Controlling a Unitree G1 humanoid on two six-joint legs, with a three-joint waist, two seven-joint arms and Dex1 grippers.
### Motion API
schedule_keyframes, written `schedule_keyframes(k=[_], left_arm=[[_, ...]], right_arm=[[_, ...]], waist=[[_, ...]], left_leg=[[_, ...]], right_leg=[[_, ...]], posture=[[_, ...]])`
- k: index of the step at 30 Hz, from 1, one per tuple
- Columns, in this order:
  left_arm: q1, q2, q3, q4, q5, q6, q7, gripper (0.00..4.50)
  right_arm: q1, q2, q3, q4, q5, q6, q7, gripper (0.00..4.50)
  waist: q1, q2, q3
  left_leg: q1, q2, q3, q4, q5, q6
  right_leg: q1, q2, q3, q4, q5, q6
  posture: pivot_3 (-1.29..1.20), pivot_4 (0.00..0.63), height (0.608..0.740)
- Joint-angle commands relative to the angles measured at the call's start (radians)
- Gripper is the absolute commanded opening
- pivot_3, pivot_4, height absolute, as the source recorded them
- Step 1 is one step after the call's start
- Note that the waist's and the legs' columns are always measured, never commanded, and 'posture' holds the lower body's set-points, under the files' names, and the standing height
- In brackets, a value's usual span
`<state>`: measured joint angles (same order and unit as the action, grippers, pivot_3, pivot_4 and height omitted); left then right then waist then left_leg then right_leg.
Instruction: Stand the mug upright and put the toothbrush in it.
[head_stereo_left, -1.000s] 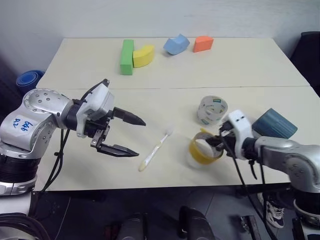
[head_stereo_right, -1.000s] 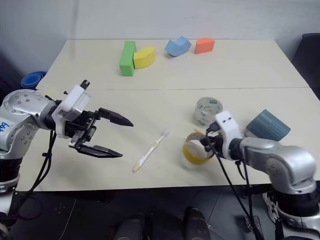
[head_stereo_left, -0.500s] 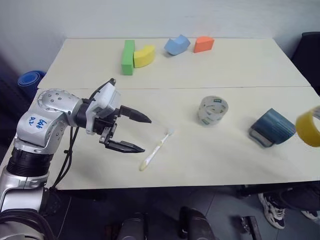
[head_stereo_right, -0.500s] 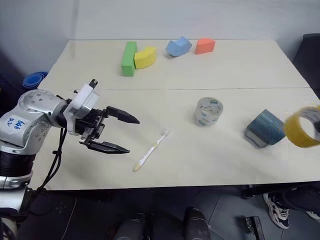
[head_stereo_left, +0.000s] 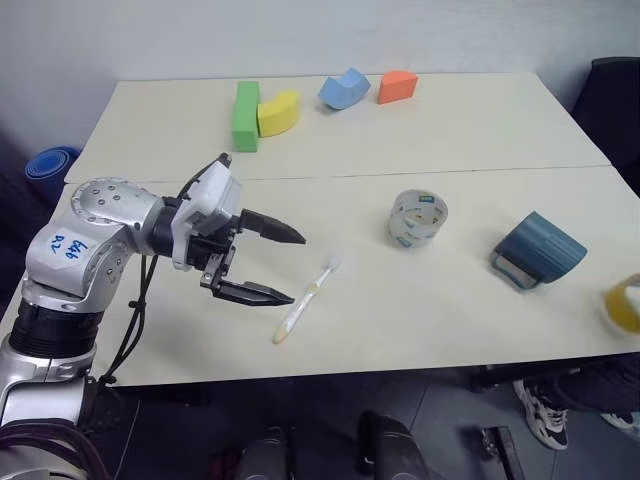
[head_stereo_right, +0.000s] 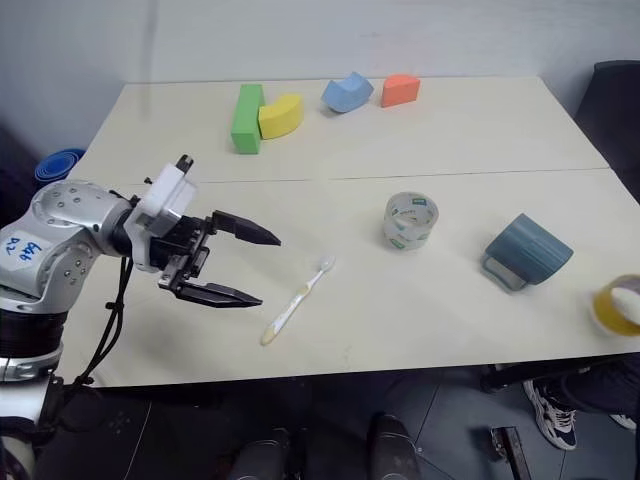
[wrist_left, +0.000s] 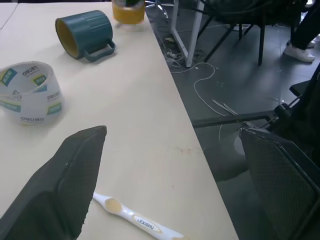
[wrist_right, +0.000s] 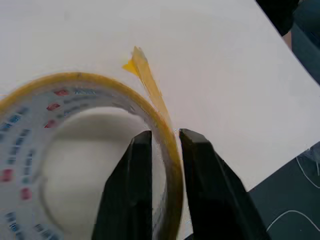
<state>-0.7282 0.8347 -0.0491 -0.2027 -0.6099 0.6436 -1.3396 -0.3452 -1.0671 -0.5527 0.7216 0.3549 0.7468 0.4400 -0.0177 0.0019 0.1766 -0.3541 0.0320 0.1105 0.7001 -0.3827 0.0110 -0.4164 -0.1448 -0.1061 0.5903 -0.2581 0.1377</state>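
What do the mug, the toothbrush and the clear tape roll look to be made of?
The mug: probably glazed ceramic or plastic, ribbed teal outside, smooth yellow inside. The toothbrush: smooth pale plastic with a printed handle and a white bristled head. The clear tape roll: glossy see-through film wound in a ring, with printed labels.

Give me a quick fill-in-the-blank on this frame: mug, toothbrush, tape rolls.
1. The mug lies on its ____ on the table.
2. The toothbrush lies just in front of the open ____ pincer.
3. The wall of the ____ tape roll sits between the right pincer fingers.
4. The clear tape roll stands between the toothbrush and the ____.

Missing words: side; left; yellow; mug
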Motion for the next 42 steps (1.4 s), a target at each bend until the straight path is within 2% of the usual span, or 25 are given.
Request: schedule_keyframes(k=[1, 2, 6, 9, 12, 15, 19, 23, 25, 28, 32, 37, 42], left_arm=[[0.001, 0.011, 0.037, -0.041, -0.029, 0.013, 0.015, 4.5], [0.001, 0.011, 0.039, -0.043, -0.031, 0.014, 0.018, 4.5], [0.005, 0.015, 0.049, -0.045, -0.032, 0.01, 0.03, 4.5], [0.004, 0.015, 0.054, -0.039, -0.029, 0.004, 0.036, 4.5], [-0.009, 0.009, 0.052, -0.017, -0.019, -0.004, 0.04, 4.5], [-0.034, 0.003, 0.046, 0.025, 0.007, -0.03, 0.044, 4.5], [-0.063, 0.001, 0.043, 0.068, 0.03, -0.055, 0.045, 4.5], [-0.07, 0.001, 0.043, 0.079, 0.039, -0.062, 0.043, 4.5], [-0.063, 0.008, 0.051, 0.069, 0.038, -0.059, 0.046, 4.5], [-0.052, 0.012, 0.058, 0.051, 0.037, -0.055, 0.055, 4.5], [-0.045, 0.022, 0.069, 0.036, 0.03, -0.047, 0.063, 4.5], [-0.055, 0.02, 0.07, 0.047, 0.039, -0.055, 0.074, 4.5], [-0.058, 0.021, 0.069, 0.046, 0.04, -0.056, 0.077, 4.5]], right_arm=[[-0.005, -0.055, 0.0, 0.002, -0.028, -0.042, 0.019, 2.14], [0.007, -0.077, -0.003, -0.029, -0.029, -0.025, 0.033, 2.47], [-0.002, -0.182, -0.116, -0.286, 0.07, 0.161, 0.111, 2.47], [-0.106, -0.173, -0.116, -0.531, 0.24, 0.334, 0.177, 2.47], [-0.201, -0.11, 0.017, -0.724, 0.358, 0.426, 0.223, 2.47], [-0.355, 0.04, 0.264, -0.809, 0.33, 0.419, 0.178, 2.47], [-0.51, 0.199, 0.486, -0.693, 0.194, 0.351, 0.133, 2.47], [-0.58, 0.265, 0.582, -0.554, 0.087, 0.265, 0.13, 2.47], [-0.646, 0.331, 0.616, -0.429, 0.039, 0.206, 0.12, 2.47], [-0.721, 0.379, 0.642, -0.284, -0.039, 0.122, 0.122, 2.47], [-0.776, 0.41, 0.674, -0.162, -0.081, 0.091, 0.198, 2.47], [-0.754, 0.425, 0.718, -0.121, -0.147, 0.059, 0.27, 2.47], [-0.747, 0.424, 0.69, -0.124, -0.157, 0.072, 0.291, 2.47]], waist=[[0.0, 0.0, 0.0], [0.0, 0.0, 0.0], [-0.001, 0.009, 0.002], [-0.013, 0.013, 0.001], [-0.014, 0.01, 0.001], [-0.01, 0.003, -0.001], [0.0, 0.004, 0.0], [0.016, 0.004, 0.0], [0.01, 0.004, 0.0], [-0.011, 0.004, 0.0], [-0.016, 0.004, 0.0], [-0.019, 0.004, 0.0], [-0.018, 0.004, 0.0]], left_leg=[[0.0, 0.0, 0.0, 0.0, 0.0, 0.0], [0.0, 0.0, 0.0, 0.0, 0.0, 0.0], [0.0, 0.0, 0.0, 0.0, 0.0, 0.0], [0.001, 0.001, 0.0, 0.0, 0.0, -0.001], [0.002, 0.006, 0.0, 0.0, 0.0, -0.003], [0.002, 0.007, -0.002, 0.001, -0.001, -0.005], [-0.004, 0.005, -0.002, 0.002, -0.001, -0.004], [-0.016, 0.004, -0.006, 0.002, -0.001, -0.004], [-0.016, 0.004, -0.006, 0.001, -0.001, -0.004], [-0.017, 0.003, -0.005, 0.0, -0.001, -0.004], [-0.016, 0.004, -0.006, 0.001, -0.001, -0.004], [-0.016, 0.004, -0.006, 0.005, -0.001, -0.004], [-0.016, 0.005, -0.006, 0.009, -0.001, -0.004]], right_leg=[[0.0, 0.0, 0.0, 0.0, 0.0, 0.0], [0.0, 0.0, 0.0, 0.0, 0.0, 0.0], [0.0, 0.0, 0.001, 0.0, 0.0, 0.0], [0.0, 0.0, 0.001, 0.001, 0.0, 0.0], [0.0, 0.005, 0.002, 0.001, 0.0, 0.0], [0.0, 0.007, 0.001, 0.002, 0.0, 0.0], [-0.004, 0.005, 0.001, 0.002, 0.0, 0.0], [-0.017, 0.005, -0.003, 0.006, 0.0, 0.0], [-0.018, 0.005, -0.005, 0.007, 0.0, 0.0], [-0.018, 0.005, -0.005, 0.006, 0.0, 0.0], [-0.018, 0.005, -0.005, 0.007, 0.0, 0.0], [-0.016, 0.005, -0.004, 0.01, 0.0, 0.0], [-0.016, 0.004, -0.004, 0.014, 0.0, 0.0]], posture=[[0.0, 0.15, 0.74], [0.0, 0.15, 0.74], [0.0, 0.15, 0.74], [0.0, 0.15, 0.74], [0.0, 0.15, 0.74], [0.0, 0.15, 0.74], [0.0, 0.15, 0.74], [0.0, 0.15, 0.74], [0.0, 0.15, 0.74], [0.0, 0.15, 0.74], [0.0, 0.15, 0.74], [0.0, 0.15, 0.74], [0.0, 0.15, 0.74]])
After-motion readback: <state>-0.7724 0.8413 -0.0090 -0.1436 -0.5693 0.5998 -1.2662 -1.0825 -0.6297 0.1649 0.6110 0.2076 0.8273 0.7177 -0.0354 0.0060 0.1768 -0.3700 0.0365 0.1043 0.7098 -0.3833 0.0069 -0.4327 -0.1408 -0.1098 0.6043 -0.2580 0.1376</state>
